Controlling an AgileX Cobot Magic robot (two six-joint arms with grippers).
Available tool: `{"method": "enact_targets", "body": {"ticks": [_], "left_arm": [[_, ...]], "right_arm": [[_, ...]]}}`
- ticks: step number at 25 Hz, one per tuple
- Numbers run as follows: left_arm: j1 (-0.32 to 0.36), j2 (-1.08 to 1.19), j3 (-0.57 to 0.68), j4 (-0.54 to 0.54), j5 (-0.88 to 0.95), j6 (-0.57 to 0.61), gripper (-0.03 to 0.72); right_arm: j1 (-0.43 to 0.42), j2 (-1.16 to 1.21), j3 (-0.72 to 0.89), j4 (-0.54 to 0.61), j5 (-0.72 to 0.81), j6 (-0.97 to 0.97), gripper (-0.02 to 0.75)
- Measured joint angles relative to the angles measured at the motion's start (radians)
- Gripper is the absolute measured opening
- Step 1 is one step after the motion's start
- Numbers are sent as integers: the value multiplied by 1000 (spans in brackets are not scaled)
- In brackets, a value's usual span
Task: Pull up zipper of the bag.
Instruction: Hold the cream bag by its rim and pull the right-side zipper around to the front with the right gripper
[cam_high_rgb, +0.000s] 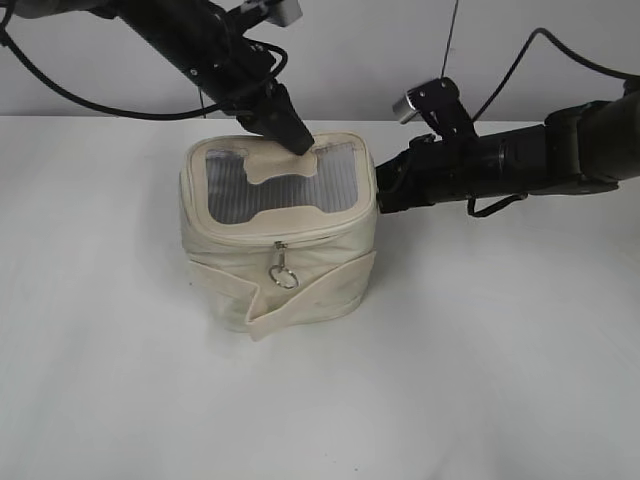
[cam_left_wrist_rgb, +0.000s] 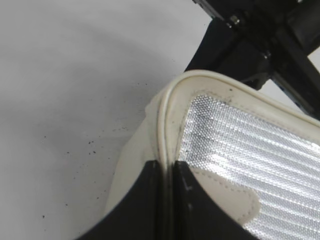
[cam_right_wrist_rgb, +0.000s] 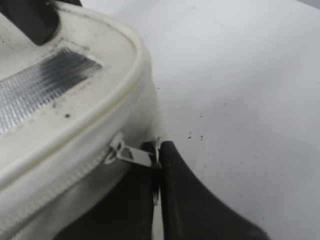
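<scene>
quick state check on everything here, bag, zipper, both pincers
bag: upright on the table, top panel up
zipper: teeth meshed along the stretch in view
slider pull: pinched by the right pincer
ring pull: hanging free at the front
left pincer: shut on the bag's top rim
right pincer: shut on the slider pull

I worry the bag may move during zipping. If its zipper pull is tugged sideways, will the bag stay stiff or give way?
The bag looks soft: its walls crease, so it would probably deform. It seems light, so it may slide on the smooth table. The left fingers pressing its top likely steady it.
</scene>
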Motion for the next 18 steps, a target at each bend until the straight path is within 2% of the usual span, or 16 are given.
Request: {"method": "enact_targets", "body": {"ticks": [7,18], "left_arm": [[0,0,0,0,0,0,44],[0,0,0,0,0,-39,43]], "right_arm": [[-8,-45,17,-250,-10,276,13],[-12,-281,261,-295,-20,367,13]]}}
